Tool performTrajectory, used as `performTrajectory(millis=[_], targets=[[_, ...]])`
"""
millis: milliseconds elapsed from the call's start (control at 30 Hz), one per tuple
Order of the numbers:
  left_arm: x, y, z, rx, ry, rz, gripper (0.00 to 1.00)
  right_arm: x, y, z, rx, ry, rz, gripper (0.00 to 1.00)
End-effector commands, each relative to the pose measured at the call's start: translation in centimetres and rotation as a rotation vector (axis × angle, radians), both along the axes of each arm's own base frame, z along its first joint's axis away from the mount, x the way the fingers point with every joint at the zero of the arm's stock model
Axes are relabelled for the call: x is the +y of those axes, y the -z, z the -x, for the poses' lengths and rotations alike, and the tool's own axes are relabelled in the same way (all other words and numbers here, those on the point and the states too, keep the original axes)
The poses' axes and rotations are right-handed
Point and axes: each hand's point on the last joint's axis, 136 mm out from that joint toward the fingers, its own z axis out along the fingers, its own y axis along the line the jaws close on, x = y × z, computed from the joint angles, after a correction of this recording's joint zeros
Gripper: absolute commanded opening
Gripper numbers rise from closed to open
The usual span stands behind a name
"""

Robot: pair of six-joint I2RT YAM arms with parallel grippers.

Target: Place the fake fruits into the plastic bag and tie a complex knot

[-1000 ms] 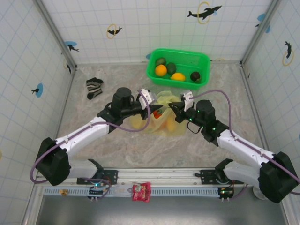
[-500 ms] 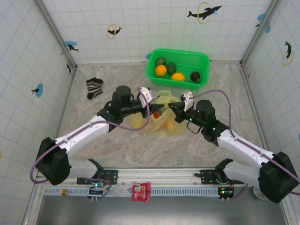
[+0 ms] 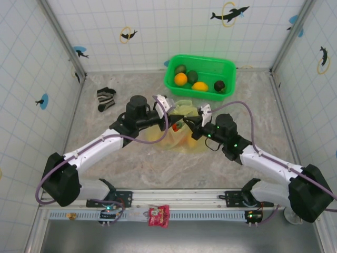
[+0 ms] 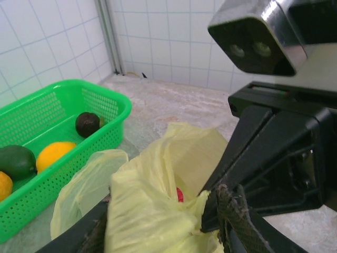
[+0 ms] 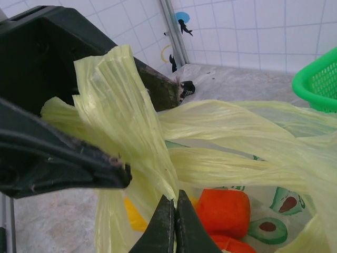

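The pale yellow-green plastic bag (image 3: 179, 138) lies mid-table between both arms. Inside it show fake fruits: an orange-red one (image 5: 224, 211), a yellow one (image 5: 134, 217) and a red one (image 4: 179, 194). My right gripper (image 5: 175, 203) is shut on a strip of the bag's handle (image 5: 126, 105); from above it (image 3: 192, 120) sits over the bag's top. My left gripper (image 4: 163, 232) stands open, bunched bag plastic (image 4: 152, 211) bulging between its fingers; from above it (image 3: 169, 109) meets the right one. The handles cross between them; whether they form a knot I cannot tell.
A green basket (image 3: 227, 68) at the back holds several more fruits: an orange one (image 3: 180, 79), a yellow one (image 3: 200, 86), dark green ones (image 3: 192, 76). A striped sock (image 3: 105, 98) lies at the back left. Tiled walls close in three sides.
My left gripper's jaws have spread wider around the bag plastic. The right gripper has moved left, closer to the left one, keeping hold of the handle.
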Motion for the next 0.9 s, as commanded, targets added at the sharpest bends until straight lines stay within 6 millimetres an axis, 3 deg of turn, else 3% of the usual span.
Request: performTrajectory(millis=[0, 300, 400, 467, 533, 667, 767, 867], targets=[[0.2, -0.6, -0.4, -0.011, -0.006, 0.018, 0.40, -0.1, -0.2, -0.5, -0.029, 0.034, -0.021, 0.00], [0.1, -0.1, 0.1, -0.014, 0.038, -0.013, 0.03, -0.2, 0.3, -0.9, -0.037, 0.052, 0.004, 0.03], [0.1, -0.1, 0.1, -0.030, 0.044, -0.026, 0.00, -0.1, -0.2, -0.4, -0.050, 0.026, 0.022, 0.25], [0.1, -0.2, 0.1, -0.042, 0.048, -0.033, 0.00, -0.1, -1.4, 0.8, -0.083, -0.031, 0.041, 0.40], [0.2, -0.2, 0.2, -0.054, 0.050, -0.039, 0.00, -0.4, -3.2, 2.2, -0.134, -0.097, 0.054, 0.49], [0.2, -0.3, 0.1, -0.077, 0.050, -0.053, 0.00, -1.3, -7.1, 3.8, -0.231, -0.197, 0.112, 0.49], [0.2, -0.4, 0.5, -0.092, 0.074, -0.061, 0.00, -2.9, -7.8, 1.1, -0.281, -0.078, 0.240, 0.39], [0.3, -0.6, 0.9, -0.109, 0.091, -0.062, 0.00, -2.6, -7.5, -0.6, -0.328, -0.091, 0.370, 0.34]])
